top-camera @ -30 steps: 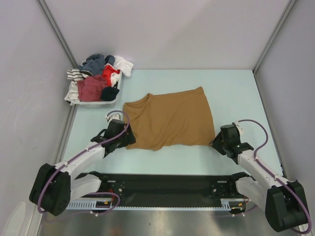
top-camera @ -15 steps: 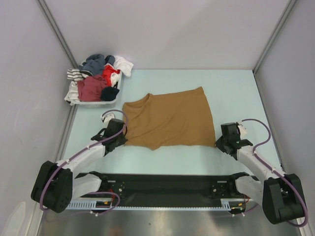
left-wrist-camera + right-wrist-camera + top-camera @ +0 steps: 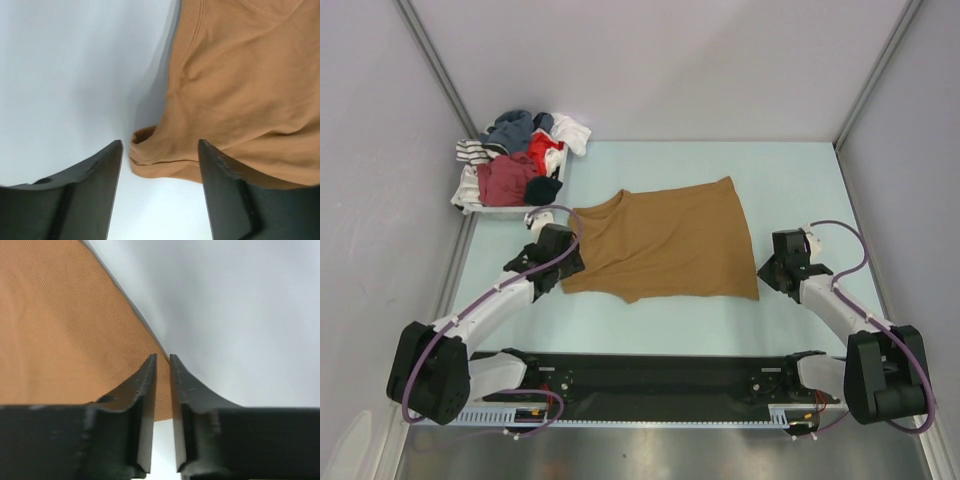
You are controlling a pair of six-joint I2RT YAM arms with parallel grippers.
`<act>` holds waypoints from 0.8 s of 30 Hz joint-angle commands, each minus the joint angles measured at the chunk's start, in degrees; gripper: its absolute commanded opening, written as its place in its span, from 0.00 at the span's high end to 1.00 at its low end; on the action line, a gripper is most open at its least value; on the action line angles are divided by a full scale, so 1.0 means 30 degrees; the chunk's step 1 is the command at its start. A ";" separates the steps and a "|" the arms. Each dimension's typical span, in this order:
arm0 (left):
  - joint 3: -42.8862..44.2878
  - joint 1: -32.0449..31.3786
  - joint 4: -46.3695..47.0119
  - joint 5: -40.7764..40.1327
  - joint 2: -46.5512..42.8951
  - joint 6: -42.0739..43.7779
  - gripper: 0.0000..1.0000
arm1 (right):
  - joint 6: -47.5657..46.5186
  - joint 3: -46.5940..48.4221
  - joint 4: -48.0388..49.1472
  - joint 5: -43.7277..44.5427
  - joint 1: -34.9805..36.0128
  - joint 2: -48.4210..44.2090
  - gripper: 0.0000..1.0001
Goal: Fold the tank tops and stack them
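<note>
Both arms are now reached farther out across the worktop (image 3: pixel 790 180) than a second before, and the near edge of the tan-brown tank top (image 3: pixel 665 245) is drawn straighter, its near left corner no longer sagging toward the bases. The top is spread flat at the middle of the worktop.

The left gripper (image 3: pixel 566 264) is set at the top's near left corner. In the left wrist view its fingers are held wide apart, and a rumpled, folded-over bit of hem lies loose between them, unclamped. The right gripper (image 3: pixel 768 272) is placed just beside the near right corner. In the right wrist view its fingers are parted by only a narrow slit, through which the cloth is seen, with bare worktop below it, and the cloth's side edge runs down to the right finger.

A white bin (image 3: pixel 470 205) heaped with mixed clothes (image 3: pixel 520 135), a dark maroon top (image 3: pixel 505 180) among them, stands at the far left corner.
</note>
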 commanded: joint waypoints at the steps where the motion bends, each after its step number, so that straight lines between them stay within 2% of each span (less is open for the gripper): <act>1: 0.0648 -0.0012 -0.0484 0.0047 -0.0659 0.0761 0.26 | -0.0994 0.0837 -0.0075 -0.0464 -0.0127 -0.0546 0.77; 2: 0.0590 -0.0071 -0.0689 -0.0099 -0.0893 0.0645 0.22 | -0.0995 0.0575 -0.0252 -0.0437 -0.0127 -0.0898 0.71; 5: 0.0356 -0.0393 -0.1334 0.0277 -0.1947 0.0352 0.23 | -0.0674 -0.0128 -0.1013 -0.0991 -0.0098 -0.2363 0.62; 9: -0.0813 -0.2816 -0.0665 0.2179 -0.3674 -0.1253 0.28 | 0.0466 -0.0948 -0.2243 -0.1053 0.0575 -0.4121 0.62; 12: -0.1459 -0.4374 0.0096 0.2506 -0.4146 -0.2835 0.29 | 0.1402 -0.1680 -0.2481 -0.0934 0.1132 -0.4914 0.62; 16: -0.1900 -0.6193 0.0890 0.2945 -0.4089 -0.4012 0.36 | 0.2811 -0.2297 -0.2392 -0.1462 0.1542 -0.4829 0.61; 22: -0.1930 -0.8040 0.1301 0.2565 -0.2860 -0.5009 0.37 | 0.4625 -0.2767 -0.2422 -0.0527 0.2158 -0.4477 0.58; 24: -0.2134 -0.8390 0.1825 0.2711 -0.2332 -0.5418 0.38 | 0.4688 -0.2943 -0.2043 -0.0524 0.2188 -0.4214 0.50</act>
